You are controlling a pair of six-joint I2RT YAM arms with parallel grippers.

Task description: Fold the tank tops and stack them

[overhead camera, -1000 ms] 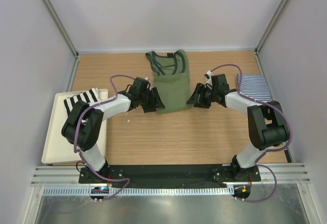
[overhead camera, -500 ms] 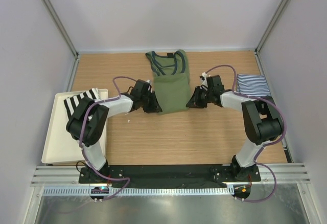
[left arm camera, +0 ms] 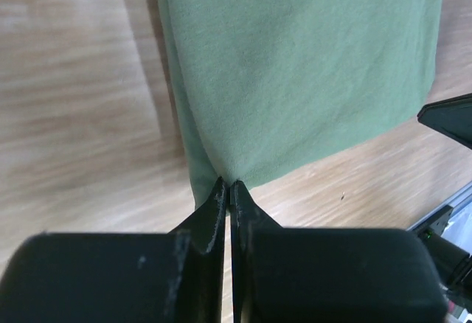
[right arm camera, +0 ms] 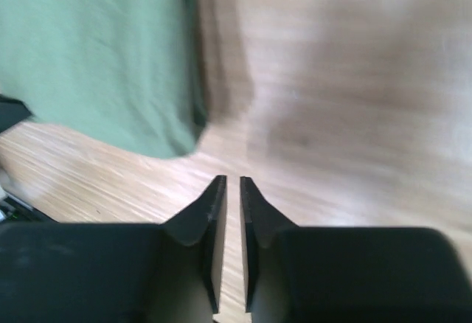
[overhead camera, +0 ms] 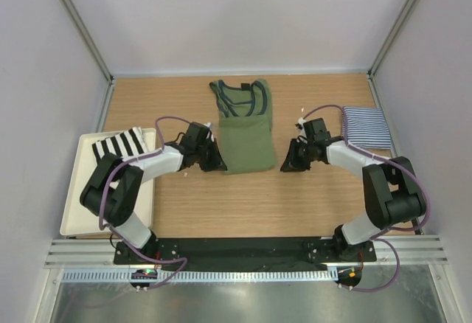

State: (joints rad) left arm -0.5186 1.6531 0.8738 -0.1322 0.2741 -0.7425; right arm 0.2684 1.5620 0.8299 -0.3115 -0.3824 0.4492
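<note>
My left claw shut tight, tips meeting at near left corner of olive tank top; cannot tell if hem is pinched. My right claw almost closed, only thin slit, nothing inside, just beside near right corner, not touching, over bare wooden table. Olive tank top lies mid-table, straps at far end. Striped tank top folded, far right.
</note>
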